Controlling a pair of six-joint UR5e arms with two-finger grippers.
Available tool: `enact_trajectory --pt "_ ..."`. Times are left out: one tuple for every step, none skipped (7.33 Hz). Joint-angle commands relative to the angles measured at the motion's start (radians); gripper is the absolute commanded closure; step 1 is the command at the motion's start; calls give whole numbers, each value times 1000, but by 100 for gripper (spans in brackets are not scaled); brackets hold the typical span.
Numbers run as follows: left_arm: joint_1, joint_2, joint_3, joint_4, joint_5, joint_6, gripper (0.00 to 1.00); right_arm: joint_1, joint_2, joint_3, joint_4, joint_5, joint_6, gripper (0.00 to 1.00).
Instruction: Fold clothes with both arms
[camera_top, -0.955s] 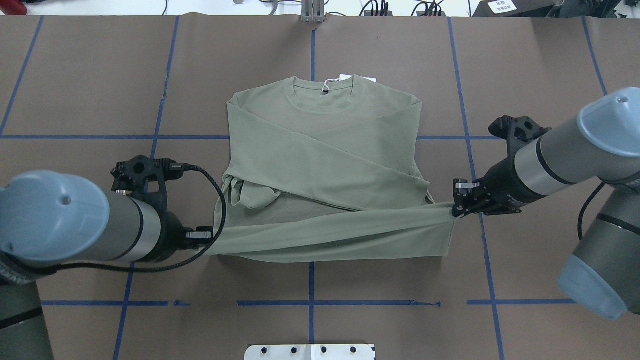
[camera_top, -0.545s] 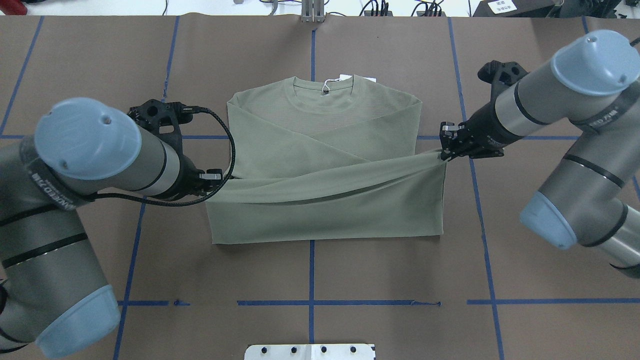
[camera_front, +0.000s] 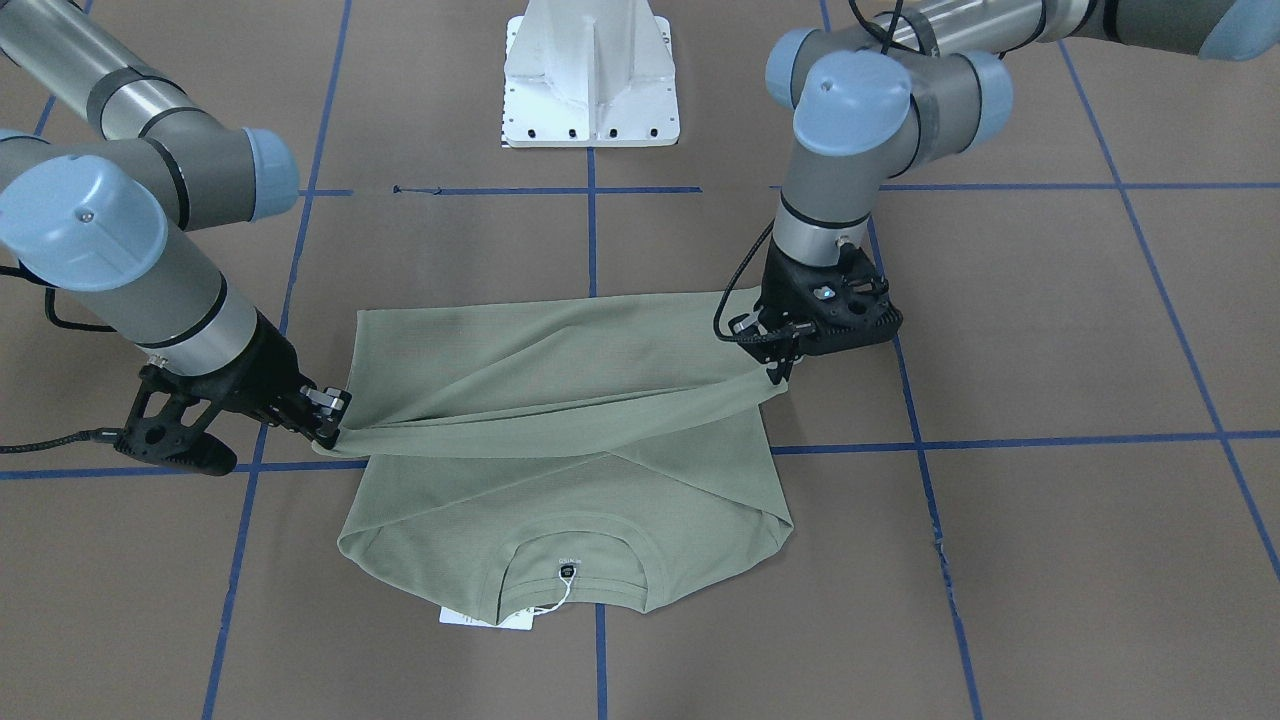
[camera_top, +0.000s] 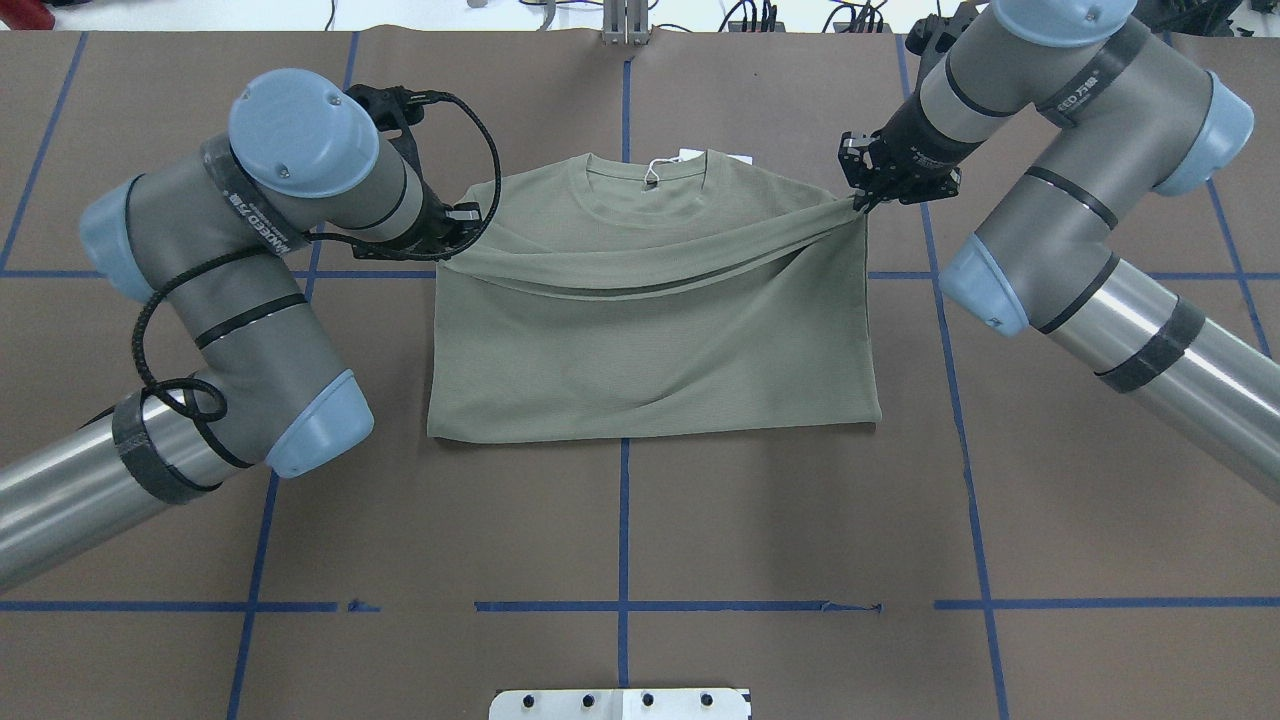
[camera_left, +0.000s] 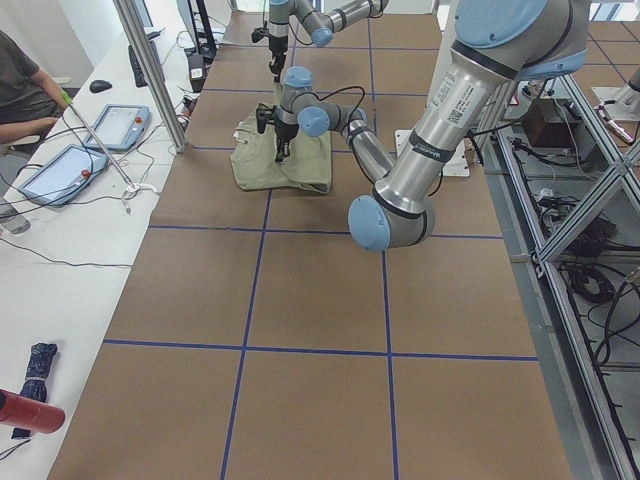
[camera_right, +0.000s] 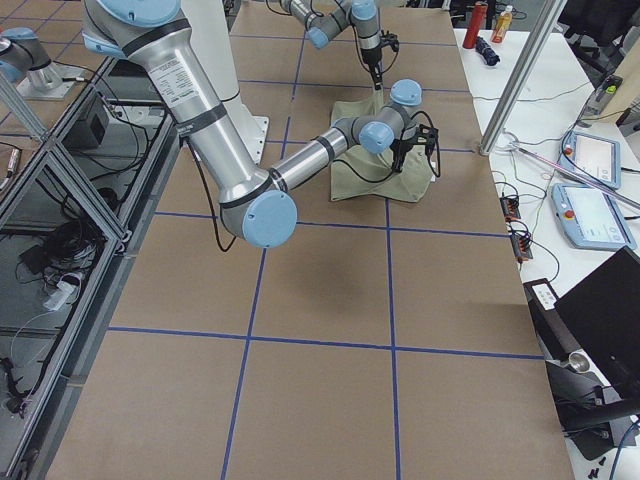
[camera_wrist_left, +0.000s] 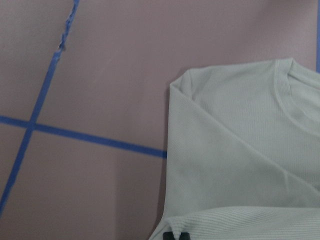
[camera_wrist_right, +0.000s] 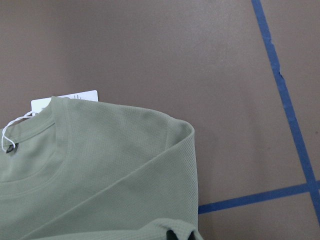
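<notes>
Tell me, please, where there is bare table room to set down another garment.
The widest bare patches are far out on the table to the left and right, beyond the arms. Both flanks are crowded only near the shirt by the left arm and right arm; the strip beyond the collar is narrow.

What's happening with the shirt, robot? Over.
Left claw, right claw shut on shirt corners. Held edge raised, near shoulders. No obstacle seen.

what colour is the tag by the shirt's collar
The tag is white, half hidden under the shirt; it shows best in the right wrist view.
</notes>
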Motion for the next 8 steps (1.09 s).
enact_trajectory --pt "-31 -15 154 -131 2 0 100 4 50 -131 82 -6 -1 100" --pt "-37 -18 174 -134 4 -3 100 4 56 -167 97 -9 -1 100" --pt "-45 -32 199 -135 4 -3 100 8 62 -173 99 -18 -1 100" --pt "-45 -44 214 -134 4 -4 100 8 62 -175 99 -20 -1 100" --pt "-45 -46 219 -134 5 -6 100 18 62 -178 98 -23 -1 100" --pt "-49 -47 224 -134 5 -6 100 21 81 -202 98 -30 -1 100" --pt "-60 -58 240 -134 5 -6 100 22 101 -228 99 -30 -1 100" --pt "-66 -78 268 -142 5 -3 100 22 104 -239 107 -35 -1 100"
